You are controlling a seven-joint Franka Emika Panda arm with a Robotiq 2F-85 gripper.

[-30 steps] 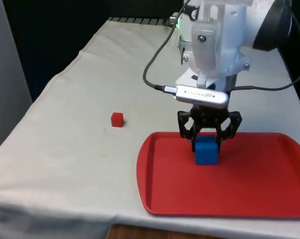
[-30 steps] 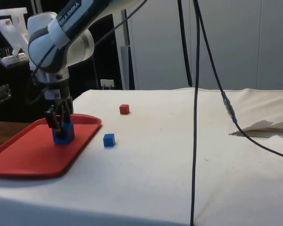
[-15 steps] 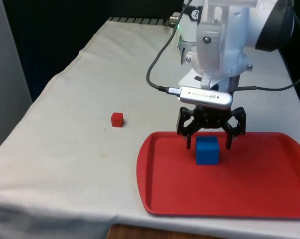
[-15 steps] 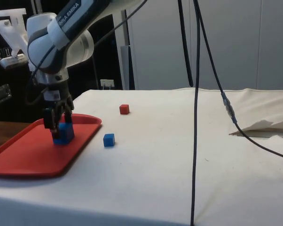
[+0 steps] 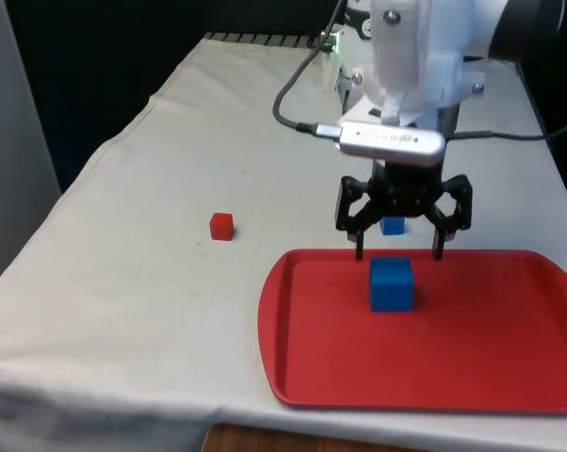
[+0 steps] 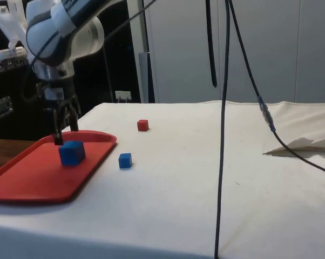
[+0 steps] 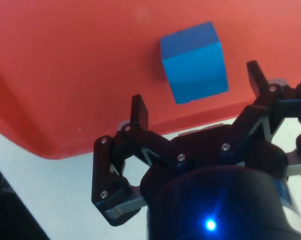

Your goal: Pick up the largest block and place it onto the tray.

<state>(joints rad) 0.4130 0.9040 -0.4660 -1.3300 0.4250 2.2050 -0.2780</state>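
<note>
The end effector [image 5: 397,252] is wide open over the big blue block [image 5: 391,284] on the red tray [image 5: 510,367], low in the frame, on the white-cloth counter [image 5: 133,282].

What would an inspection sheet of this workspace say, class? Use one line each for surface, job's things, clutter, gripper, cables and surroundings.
Surface: table under a white cloth.
Job's things: large blue block sits on the red tray, free of the gripper.
Clutter: small red block and small blue block on the cloth, off the tray.
Gripper: gripper open, above the large blue block, not touching it.
Cables: black cables hang across the side view.
Surroundings: black curtains beyond the table.
</note>
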